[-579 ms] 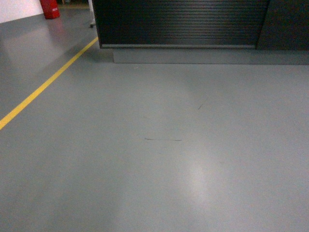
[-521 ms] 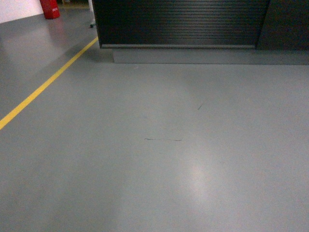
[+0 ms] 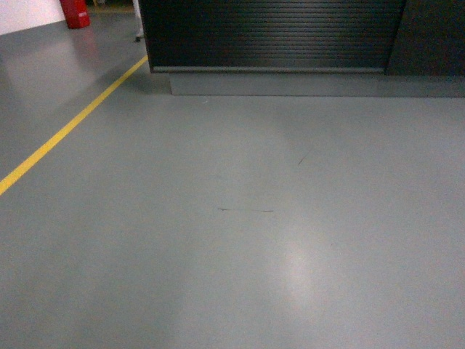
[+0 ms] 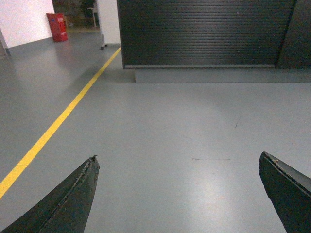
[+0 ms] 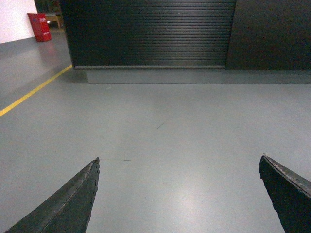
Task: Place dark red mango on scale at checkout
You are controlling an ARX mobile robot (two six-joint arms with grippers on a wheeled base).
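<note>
The checkout (image 3: 269,33) shows only as its ribbed black front panel on a grey base, across the top of the head view, and likewise the checkout (image 4: 204,34) and the checkout (image 5: 150,34) in the wrist views. Its top is out of view. The dark red mango and the scale are out of view. My left gripper (image 4: 179,160) is open with bare grey floor between its dark fingers (image 4: 73,199). My right gripper (image 5: 180,162) is open too, nothing between its fingers (image 5: 73,201). Neither gripper appears in the head view.
Grey floor (image 3: 240,218) stretches from me to the counter, with thin dark scuff marks (image 3: 245,210). A yellow floor line (image 3: 65,131) runs diagonally at the left. A red box (image 3: 75,12) stands at the far left by a white wall.
</note>
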